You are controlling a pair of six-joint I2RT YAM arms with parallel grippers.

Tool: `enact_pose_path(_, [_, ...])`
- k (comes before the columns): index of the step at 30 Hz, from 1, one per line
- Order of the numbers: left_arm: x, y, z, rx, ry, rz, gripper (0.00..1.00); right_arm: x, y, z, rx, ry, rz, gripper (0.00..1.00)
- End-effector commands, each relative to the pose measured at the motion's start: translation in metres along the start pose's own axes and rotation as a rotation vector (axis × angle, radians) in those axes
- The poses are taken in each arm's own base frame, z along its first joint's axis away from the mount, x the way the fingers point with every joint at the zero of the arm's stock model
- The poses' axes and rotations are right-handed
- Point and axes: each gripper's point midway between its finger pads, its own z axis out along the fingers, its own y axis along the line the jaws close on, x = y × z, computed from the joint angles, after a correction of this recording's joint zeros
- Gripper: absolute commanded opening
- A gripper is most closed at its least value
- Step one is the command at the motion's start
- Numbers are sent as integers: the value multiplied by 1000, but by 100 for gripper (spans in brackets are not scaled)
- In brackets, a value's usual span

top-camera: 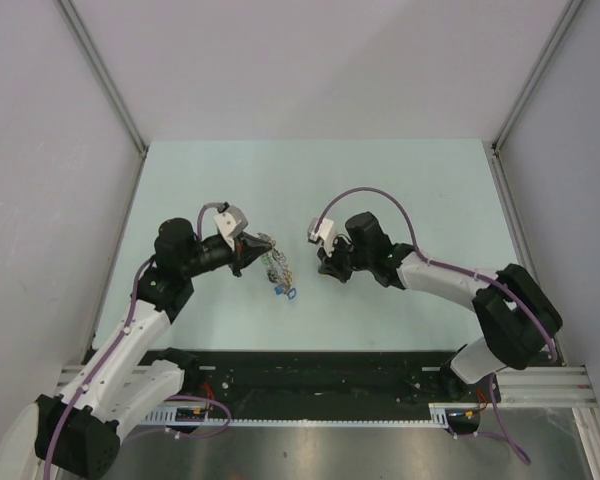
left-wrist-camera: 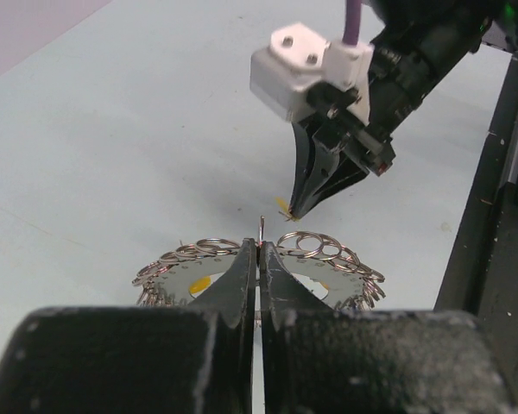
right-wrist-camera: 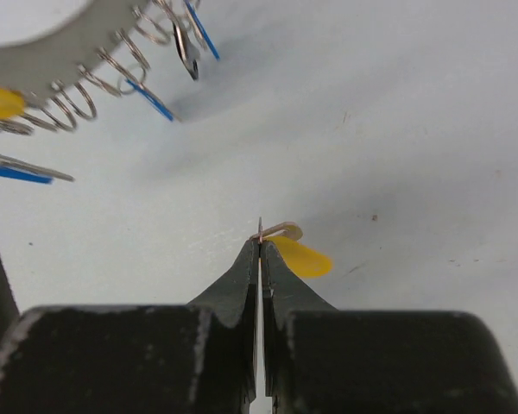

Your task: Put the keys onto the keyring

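Note:
The keyring (left-wrist-camera: 183,274) is a round grey disc fringed with small wire loops and keys. My left gripper (left-wrist-camera: 260,247) is shut on its rim and holds it above the table; it also shows in the top view (top-camera: 273,262) and at the top left of the right wrist view (right-wrist-camera: 60,52). My right gripper (right-wrist-camera: 260,243) is shut on the small loop of a yellow-headed key (right-wrist-camera: 304,258). In the left wrist view the right gripper (left-wrist-camera: 300,210) points down, its tip with the yellow key (left-wrist-camera: 282,205) just beyond the keyring's rim.
The pale green table (top-camera: 400,180) is walled at the back and both sides. Blue-headed keys (right-wrist-camera: 155,99) hang from the ring's loops. A black rail (top-camera: 320,370) runs along the near edge by the arm bases.

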Motion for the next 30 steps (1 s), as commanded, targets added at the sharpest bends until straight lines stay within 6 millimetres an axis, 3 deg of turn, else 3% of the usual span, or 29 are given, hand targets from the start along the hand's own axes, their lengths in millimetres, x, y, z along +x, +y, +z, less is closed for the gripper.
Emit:
enact_pose_path(1, [-46,-17,-6,108,-122,195,0,-34,11,-26,43,-69,-21,0])
enact_pose_path(7, [-61,-31,-3,224,-160,249,0,-61,17,-63,132,-107,0,0])
enact_pose_path(12, [-73,-42,5,343,-165,330,0,-86,23,-106,179,-148,-17,0])
enact_pose_path(13, [-74,-43,7,362,-167,338,0,-83,27,-110,162,-130,-25,0])
enact_pose_path(18, [-61,-51,19,440,-146,330,0,-100,31,-137,181,-155,-36,0])
enact_pose_path(22, [-43,-60,29,485,-119,317,0,-112,42,-145,151,-195,-42,0])
enact_pose_path(30, [-20,-75,42,538,-95,290,1,-108,52,-134,136,-167,-28,0])
